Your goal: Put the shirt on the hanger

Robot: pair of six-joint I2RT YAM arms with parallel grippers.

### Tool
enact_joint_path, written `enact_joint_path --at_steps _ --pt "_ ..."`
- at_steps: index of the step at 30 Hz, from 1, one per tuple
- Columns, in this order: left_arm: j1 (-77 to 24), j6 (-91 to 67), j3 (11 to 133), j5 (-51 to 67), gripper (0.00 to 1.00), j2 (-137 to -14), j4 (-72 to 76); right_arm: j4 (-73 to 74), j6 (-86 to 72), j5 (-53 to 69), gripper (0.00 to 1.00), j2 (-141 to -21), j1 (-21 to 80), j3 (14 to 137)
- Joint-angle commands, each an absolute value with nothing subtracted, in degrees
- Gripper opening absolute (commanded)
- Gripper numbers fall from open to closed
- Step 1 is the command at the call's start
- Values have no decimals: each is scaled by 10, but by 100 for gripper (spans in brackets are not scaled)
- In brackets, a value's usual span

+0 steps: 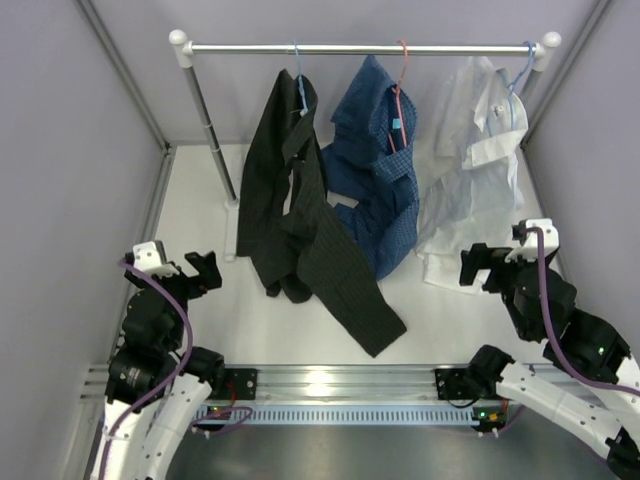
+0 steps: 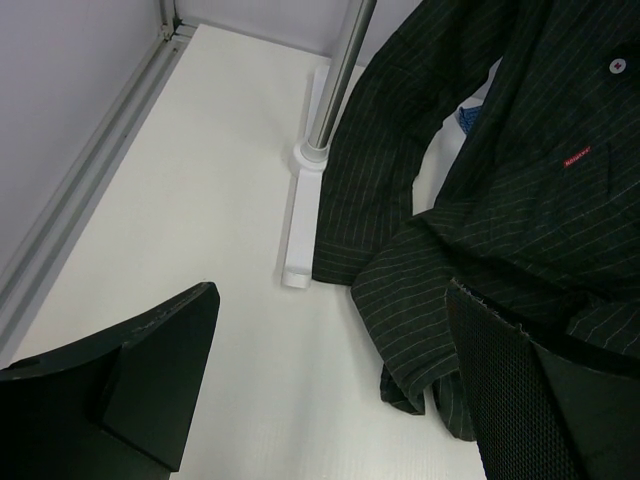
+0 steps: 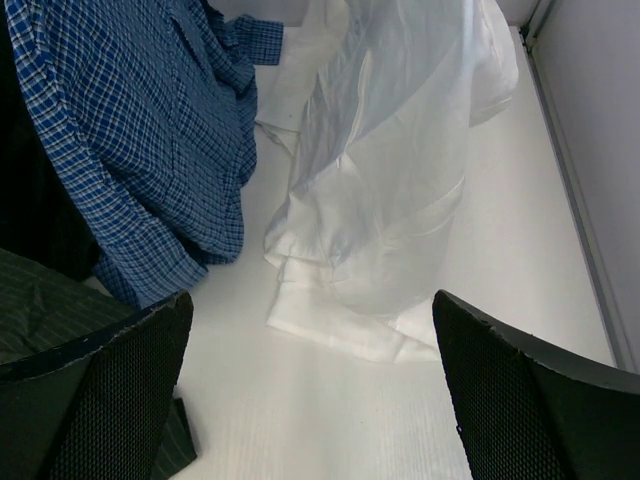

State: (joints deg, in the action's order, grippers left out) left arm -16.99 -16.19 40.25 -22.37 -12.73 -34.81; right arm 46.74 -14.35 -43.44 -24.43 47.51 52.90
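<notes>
Checked shirt (image 1: 375,190), white shirt (image 1: 465,190), perhaps touching

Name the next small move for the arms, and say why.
Probably no reach at all: hold both arms back. The black shirt already hangs on the light-blue hanger from the rail, its lower end trailing on the table, and the left end effector and right end effector stand open, clear of it. The job looks done.

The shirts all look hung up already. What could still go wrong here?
1. The black pinstriped shirt hangs unevenly on the light-blue hanger, with its lower part pooled on the table; it might slide off.
2. The open left pincer hovers clear of that trailing cloth but could snag it when it moves.
</notes>
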Motion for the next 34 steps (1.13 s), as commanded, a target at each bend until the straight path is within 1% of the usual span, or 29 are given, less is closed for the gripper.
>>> enact_joint_path --at_steps 1,12,34 --pt "-172 -166 397 -225 98 -123 -345 478 -153 -467 99 -236 478 532" --pt "-173 -163 397 -213 98 -120 -345 479 -158 -459 99 -224 478 529" --pt "-176 -158 398 -196 98 -115 -344 477 -177 -467 100 -249 478 516"
